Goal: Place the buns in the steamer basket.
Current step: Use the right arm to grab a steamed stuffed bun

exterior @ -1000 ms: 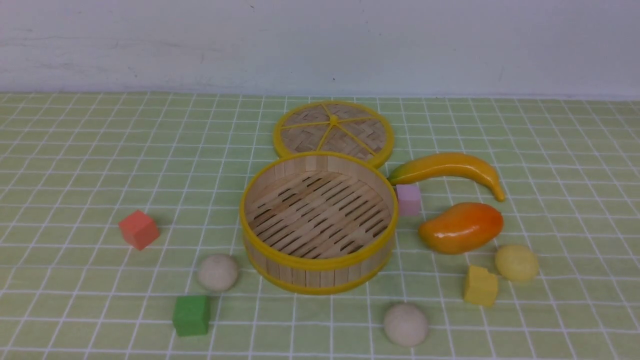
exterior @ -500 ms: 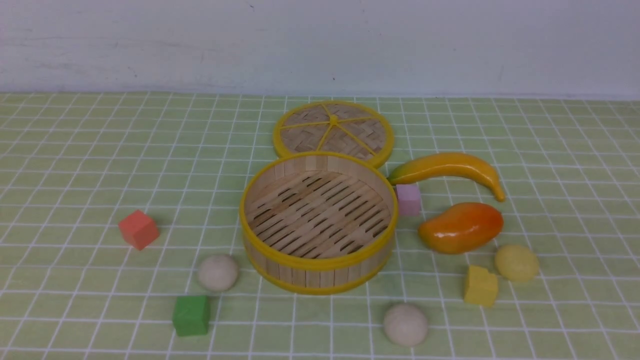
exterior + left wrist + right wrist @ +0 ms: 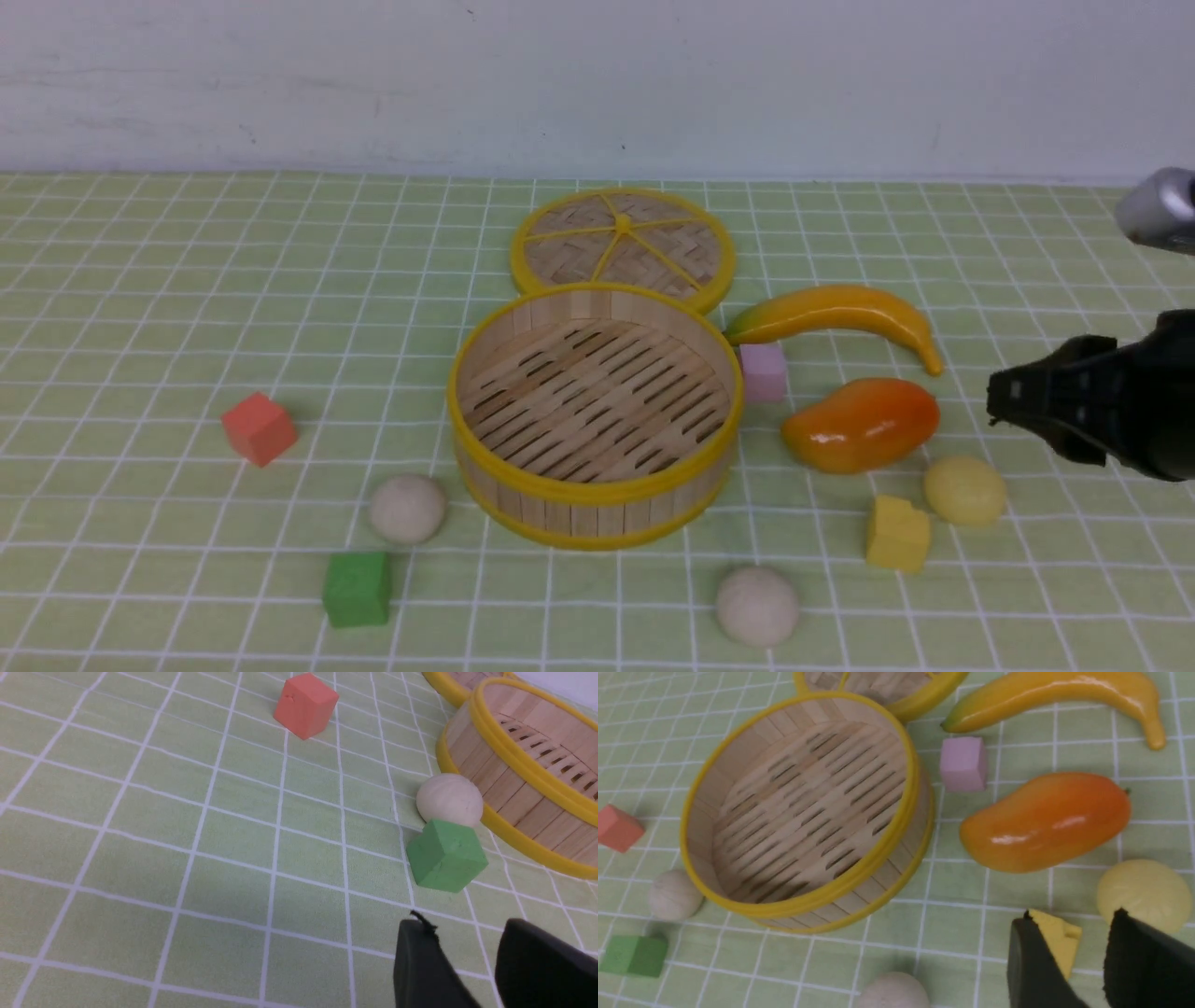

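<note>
The right gripper (image 3: 992,403), jaws parted and empty, may catch the yellow cube (image 3: 897,534) beside the pale-yellow round bun (image 3: 964,489), at four o'clock of the round bamboo steamer basket (image 3: 594,492).

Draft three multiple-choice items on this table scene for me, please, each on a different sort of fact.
1. Where is the pink block relative to the basket?
A) inside it
B) beside its right wall
C) beneath it

2. How many buns lie on the cloth?
A) two
B) three
C) four

3. What state is the basket in?
A) empty
B) holding one bun
C) covered by its lid

Answers:
1 B: the block stands on the cloth just outside the right wall.
2 B: two pale ones and one yellow one, all outside the basket.
3 A: its slatted floor shows bare and uncovered.
</note>
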Available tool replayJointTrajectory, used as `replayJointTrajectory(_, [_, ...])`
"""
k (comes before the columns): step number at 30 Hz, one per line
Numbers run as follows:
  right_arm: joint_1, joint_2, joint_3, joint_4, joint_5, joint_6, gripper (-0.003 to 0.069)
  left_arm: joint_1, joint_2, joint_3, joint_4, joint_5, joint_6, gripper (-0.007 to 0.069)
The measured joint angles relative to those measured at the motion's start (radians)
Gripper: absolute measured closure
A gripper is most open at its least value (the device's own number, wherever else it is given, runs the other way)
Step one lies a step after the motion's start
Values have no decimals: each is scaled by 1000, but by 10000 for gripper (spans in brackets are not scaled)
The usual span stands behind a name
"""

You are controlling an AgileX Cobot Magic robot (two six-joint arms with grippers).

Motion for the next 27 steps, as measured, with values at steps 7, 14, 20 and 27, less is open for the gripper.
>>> replayJointTrajectory(7, [0,151,-122,-59,238,-1,414,0,0,0,0,0,0,386])
replayJointTrajectory(14, [0,317,-259,-255,272,112,384,0,0,0,0,0,0,386])
replayJointTrajectory(20, [0,482,-355,-464,295,314,381,0,0,0,0,0,0,386])
replayJointTrajectory(27, [0,584,-391,-505,282,353,379,0,0,0,0,0,0,386])
